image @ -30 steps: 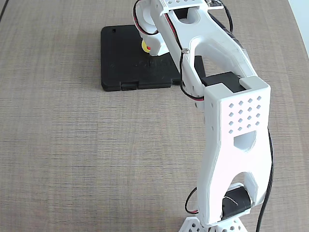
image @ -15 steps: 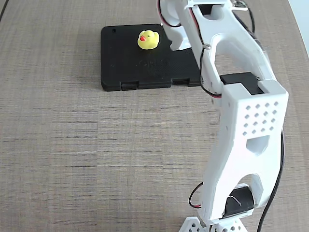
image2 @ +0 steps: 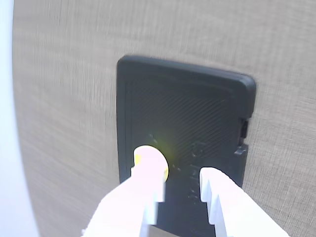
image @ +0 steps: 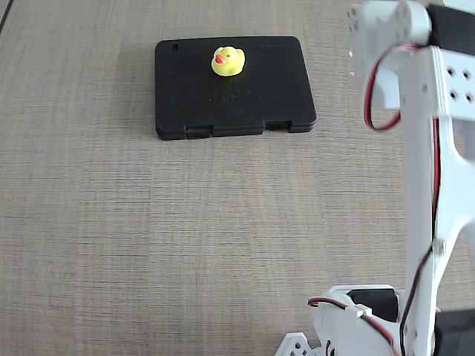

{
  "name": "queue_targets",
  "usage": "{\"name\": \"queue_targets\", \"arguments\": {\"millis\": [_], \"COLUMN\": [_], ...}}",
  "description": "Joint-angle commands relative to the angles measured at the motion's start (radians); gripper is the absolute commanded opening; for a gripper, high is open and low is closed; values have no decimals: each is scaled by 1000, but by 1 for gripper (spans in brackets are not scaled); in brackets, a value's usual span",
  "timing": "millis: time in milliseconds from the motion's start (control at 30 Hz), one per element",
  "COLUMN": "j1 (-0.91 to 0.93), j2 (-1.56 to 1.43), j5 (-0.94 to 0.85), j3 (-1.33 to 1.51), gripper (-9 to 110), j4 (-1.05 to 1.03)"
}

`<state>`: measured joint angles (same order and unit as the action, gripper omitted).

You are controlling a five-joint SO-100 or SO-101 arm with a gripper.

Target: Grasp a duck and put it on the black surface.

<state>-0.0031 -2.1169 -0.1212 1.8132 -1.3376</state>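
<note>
The small yellow duck [image: 228, 61] with its red-orange beak stands upright on the black surface [image: 245, 104], near the slab's far edge. No part of the arm touches it. In the wrist view my gripper [image2: 181, 178] hovers above the black surface [image2: 187, 113], nearly closed with nothing between its white fingers [image2: 148, 187]. The left finger hides most of the duck [image2: 166, 167], leaving only a yellow rim. In the fixed view the white arm [image: 415, 148] is folded back at the right edge, and its fingertips cannot be made out.
The slab lies on a grey-brown wood-grain table [image: 148, 237]. The arm's base [image: 349, 326] stands at the bottom right of the fixed view. A pale strip [image2: 10, 123] runs along the left edge of the wrist view.
One second ago the gripper was down over the duck on the slab. It has since let go and the arm has swung back to the right, leaving the duck standing on the slab.
</note>
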Motion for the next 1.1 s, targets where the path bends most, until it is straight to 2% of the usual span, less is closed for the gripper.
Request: {"name": "queue_targets", "arguments": {"millis": [0, 433, 1067], "j1": [58, 110, 167], "j2": [-357, -816, -1190], "j5": [52, 107, 98], "j3": [163, 795, 1147], "gripper": [0, 0, 0], "j4": [26, 160, 147]}}
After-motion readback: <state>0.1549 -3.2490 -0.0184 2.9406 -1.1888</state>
